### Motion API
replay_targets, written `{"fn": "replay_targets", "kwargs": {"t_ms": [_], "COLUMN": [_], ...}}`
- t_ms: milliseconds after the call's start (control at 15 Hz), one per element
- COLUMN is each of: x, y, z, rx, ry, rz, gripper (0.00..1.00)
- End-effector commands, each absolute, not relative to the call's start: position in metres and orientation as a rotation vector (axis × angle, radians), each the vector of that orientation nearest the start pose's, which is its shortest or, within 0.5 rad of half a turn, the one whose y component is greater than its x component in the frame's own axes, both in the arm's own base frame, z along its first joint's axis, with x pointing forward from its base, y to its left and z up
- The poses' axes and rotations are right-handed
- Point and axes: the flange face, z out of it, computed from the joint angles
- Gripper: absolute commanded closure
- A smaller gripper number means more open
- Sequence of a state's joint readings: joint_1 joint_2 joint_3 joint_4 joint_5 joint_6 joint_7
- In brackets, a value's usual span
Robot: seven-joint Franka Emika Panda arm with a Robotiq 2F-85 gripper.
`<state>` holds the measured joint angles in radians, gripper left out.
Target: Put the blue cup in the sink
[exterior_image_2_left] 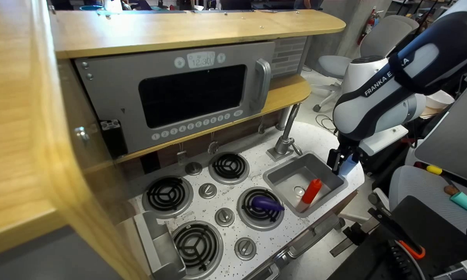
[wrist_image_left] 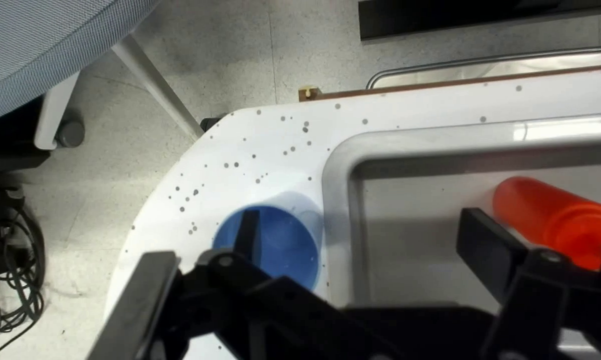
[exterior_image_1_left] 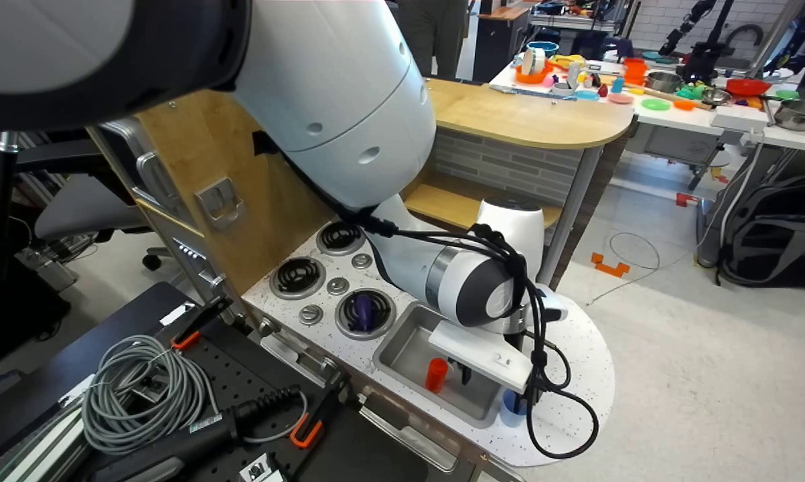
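Observation:
The light-blue cup (wrist_image_left: pixel 288 245) stands upright on the white speckled counter, just outside the sink's short end. It also shows in both exterior views (exterior_image_1_left: pixel 511 411) (exterior_image_2_left: pixel 348 167), partly hidden by the gripper. The grey sink (wrist_image_left: pixel 337 225) is set in the counter and shows in both exterior views (exterior_image_1_left: pixel 406 338) (exterior_image_2_left: pixel 290 184). My gripper (wrist_image_left: pixel 361 220) is open, with nothing between its fingers. One finger overlaps the cup's opening; I cannot tell whether it reaches inside. The other finger is over the sink basin, near the red bottle.
A red bottle (exterior_image_2_left: pixel 311 191) leans inside the sink; it also shows in the wrist view (wrist_image_left: pixel 550 215). A metal faucet (exterior_image_2_left: pixel 284 146) stands behind the sink. A purple eggplant-like object (exterior_image_2_left: pixel 266 203) lies on a stove burner. The counter's rounded edge (wrist_image_left: pixel 153 200) is close to the cup.

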<state>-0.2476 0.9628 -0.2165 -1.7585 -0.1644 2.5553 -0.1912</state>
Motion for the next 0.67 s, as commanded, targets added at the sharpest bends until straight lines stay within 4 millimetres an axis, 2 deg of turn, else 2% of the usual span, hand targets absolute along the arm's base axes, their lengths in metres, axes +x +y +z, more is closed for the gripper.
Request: {"fn": "replay_targets", "kwargs": {"t_ms": [0,133,267,600], "x": [0.545,0.548,0.552,0.561], "y": [-0.265,-0.265,-0.264,-0.265], "z": [0.020,0.018,0.019,0.022], "rx": [-3.324,-3.341,-3.353,-3.372], "ry": [0.049,0.035,0.025,0.015], "rz": [0.420,0.413,0.404,0.384], "gripper": [0.00,0.00,0.26,0.66]}}
